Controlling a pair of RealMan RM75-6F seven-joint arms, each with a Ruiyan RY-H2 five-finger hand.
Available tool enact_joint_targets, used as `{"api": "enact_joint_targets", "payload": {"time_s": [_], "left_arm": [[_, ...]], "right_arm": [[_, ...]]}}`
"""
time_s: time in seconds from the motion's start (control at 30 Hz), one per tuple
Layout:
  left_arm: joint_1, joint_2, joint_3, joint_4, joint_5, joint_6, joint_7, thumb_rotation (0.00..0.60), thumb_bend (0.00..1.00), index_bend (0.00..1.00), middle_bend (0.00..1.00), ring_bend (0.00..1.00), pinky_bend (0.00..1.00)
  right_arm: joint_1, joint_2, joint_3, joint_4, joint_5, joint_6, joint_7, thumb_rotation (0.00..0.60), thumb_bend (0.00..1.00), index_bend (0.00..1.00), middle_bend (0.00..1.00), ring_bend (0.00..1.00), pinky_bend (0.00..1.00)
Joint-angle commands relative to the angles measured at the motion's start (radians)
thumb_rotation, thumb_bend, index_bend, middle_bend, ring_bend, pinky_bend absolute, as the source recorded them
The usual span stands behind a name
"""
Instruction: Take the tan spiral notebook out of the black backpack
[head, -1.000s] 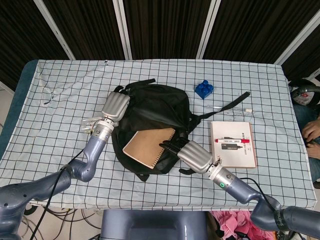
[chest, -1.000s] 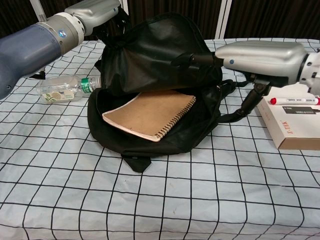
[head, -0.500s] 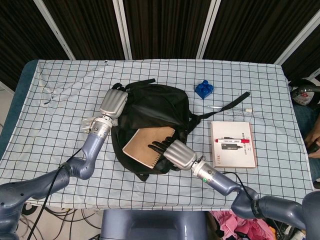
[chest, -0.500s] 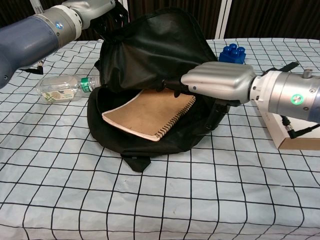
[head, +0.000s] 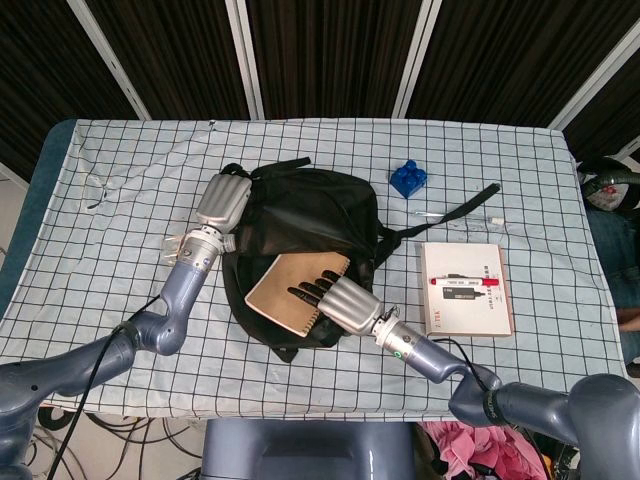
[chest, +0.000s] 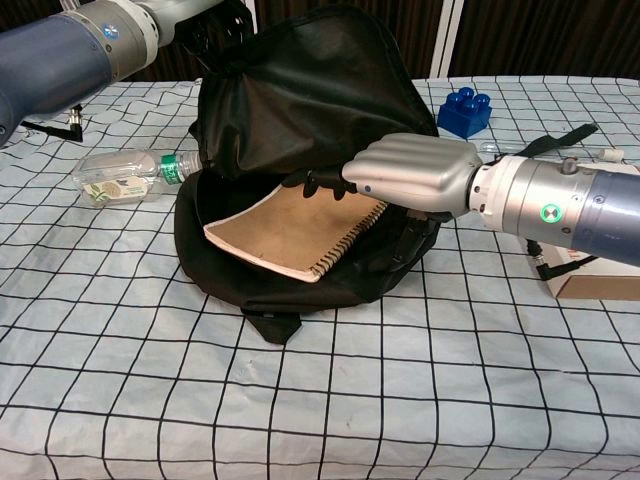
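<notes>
The black backpack lies in the middle of the table with its mouth facing me. In the chest view its flap is held up. The tan spiral notebook sticks out of the opening, spiral edge to the right. My left hand grips the flap's upper left edge. My right hand reaches in from the right, palm down. Its dark fingers are stretched flat over the notebook's cover near the spiral. I cannot tell whether a thumb is under the notebook.
A clear plastic bottle lies left of the backpack. A blue toy brick sits behind it to the right. A white box with a red marker on it lies at the right. A black strap trails toward it.
My right hand has moved left from beside the bag's opening until its fingers lie over the notebook's cover. The left hand holds the flap slightly higher.
</notes>
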Motion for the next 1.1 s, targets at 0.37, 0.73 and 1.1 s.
{"api": "enact_joint_targets", "payload": {"time_s": [0.37, 0.73, 1.1], "left_arm": [[-0.013, 0.006, -0.007, -0.014, -0.023, 0.002, -0.007, 0.600, 0.44, 0.60, 0.62, 0.34, 0.20], [-0.021, 0.014, 0.003, -0.020, -0.036, 0.001, 0.009, 0.600, 0.44, 0.60, 0.63, 0.34, 0.20], [-0.026, 0.017, 0.013, -0.024, -0.035, 0.013, 0.020, 0.600, 0.44, 0.60, 0.63, 0.34, 0.20]], "right_arm": [[0.017, -0.076, -0.021, 0.073, -0.002, 0.025, -0.030, 0.600, 0.14, 0.03, 0.16, 0.25, 0.22], [0.048, -0.145, -0.040, 0.154, -0.002, 0.009, -0.027, 0.600, 0.14, 0.03, 0.16, 0.25, 0.22], [0.042, -0.238, -0.019, 0.260, 0.021, 0.069, -0.066, 0.600, 0.18, 0.12, 0.21, 0.34, 0.25]]}}
